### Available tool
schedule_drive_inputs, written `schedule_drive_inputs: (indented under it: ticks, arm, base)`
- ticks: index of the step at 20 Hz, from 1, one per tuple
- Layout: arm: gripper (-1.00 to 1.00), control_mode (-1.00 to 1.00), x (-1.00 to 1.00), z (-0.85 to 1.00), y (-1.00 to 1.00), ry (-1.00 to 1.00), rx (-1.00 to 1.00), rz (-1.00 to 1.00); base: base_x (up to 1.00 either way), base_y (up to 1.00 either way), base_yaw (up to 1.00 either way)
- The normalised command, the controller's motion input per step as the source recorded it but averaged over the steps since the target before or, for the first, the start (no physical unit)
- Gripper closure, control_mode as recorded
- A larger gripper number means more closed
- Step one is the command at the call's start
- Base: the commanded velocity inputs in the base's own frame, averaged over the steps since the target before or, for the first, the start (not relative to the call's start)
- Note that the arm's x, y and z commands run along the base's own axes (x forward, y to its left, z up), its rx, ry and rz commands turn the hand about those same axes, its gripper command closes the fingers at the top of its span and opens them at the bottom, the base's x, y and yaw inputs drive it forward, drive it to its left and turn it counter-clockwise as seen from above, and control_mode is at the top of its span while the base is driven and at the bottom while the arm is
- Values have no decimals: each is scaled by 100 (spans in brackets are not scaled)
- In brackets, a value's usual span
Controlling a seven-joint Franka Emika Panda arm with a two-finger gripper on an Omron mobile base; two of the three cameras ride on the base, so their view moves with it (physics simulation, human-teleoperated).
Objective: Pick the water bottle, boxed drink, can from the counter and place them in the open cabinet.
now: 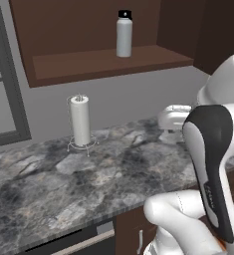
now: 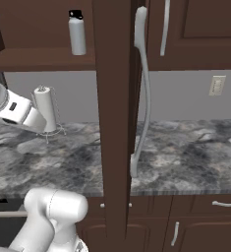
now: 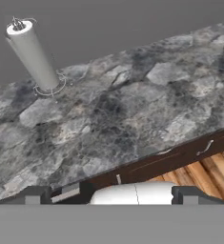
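Observation:
The water bottle (image 1: 124,34) (image 2: 77,33), pale grey-white with a black cap, stands upright on the shelf of the open cabinet (image 1: 88,63) (image 2: 38,60). The boxed drink and the can are out of view. In the hand view my gripper (image 3: 113,195) is open, its two dark fingertips (image 3: 35,194) far apart with nothing between them. It hangs above the front edge of the grey marbled counter (image 3: 132,109) (image 1: 88,174) (image 2: 186,152), well below the bottle and apart from it.
A white paper towel roll (image 1: 80,121) (image 2: 47,109) (image 3: 32,55) stands on a wire stand at the back of the counter. The cabinet's open door (image 2: 112,98), with its long silver handle (image 2: 141,88), juts forward edge-on. Lower brown cabinets (image 3: 180,155) run under the counter.

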Motion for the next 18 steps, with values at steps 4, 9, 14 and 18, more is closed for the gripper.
schedule_drive_inputs:
  ticks: [4,9,14,18]
  arm:
    - [-100,-100,-4,-21,-26,21,-10,0]
    - [-100,-100,-72,0,-22,8,-1,-1]
    - [-100,-100,-36,0,-3,0,0,0]
    - [-100,-100,0,0,0,-2,0,0]
  base:
    - [0,0,0]
    - [0,0,0]
    - [0,0,0]
    - [0,0,0]
